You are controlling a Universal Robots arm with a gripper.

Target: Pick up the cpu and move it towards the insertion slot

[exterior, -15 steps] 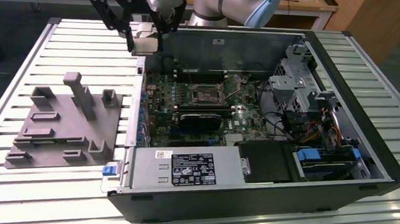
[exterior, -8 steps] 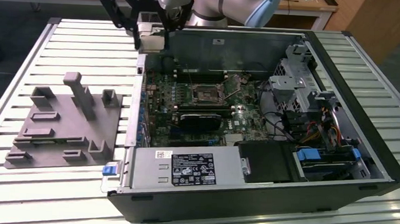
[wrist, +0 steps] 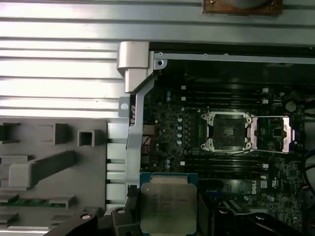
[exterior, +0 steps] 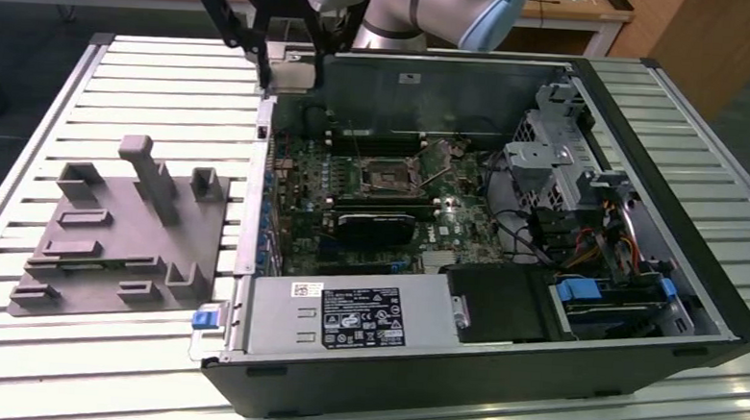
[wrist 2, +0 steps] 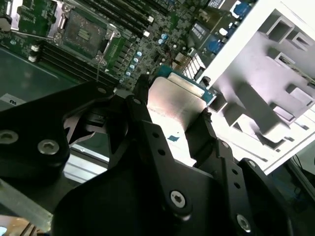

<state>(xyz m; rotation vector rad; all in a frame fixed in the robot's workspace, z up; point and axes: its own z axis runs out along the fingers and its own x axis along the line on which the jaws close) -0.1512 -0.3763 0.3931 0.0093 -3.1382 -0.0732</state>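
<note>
The cpu [wrist: 166, 202], a flat square chip with a silvery top and a pale rim, sits between the black fingers of my gripper [wrist: 166, 209], which is shut on it. In the second wrist view the cpu [wrist 2: 174, 98] shows edge-on between the two fingers [wrist 2: 142, 113]. In the exterior view my gripper [exterior: 290, 63] hangs above the far corner of the open computer case on the exterior view's left. The insertion slot [exterior: 387, 175], a dark square socket in a silver frame [wrist: 226, 131], lies on the motherboard, apart from the held chip. The socket [wrist 2: 84, 32] is open.
The open computer case [exterior: 679, 284] lies on a slatted metal table [exterior: 164, 74]. A grey plastic fixture [exterior: 117, 235] with upright blocks stands beside the case on the exterior view's left. Inside the case are a black card [exterior: 374, 224], cables, drive bays [exterior: 558, 152] and a power supply [exterior: 343, 319].
</note>
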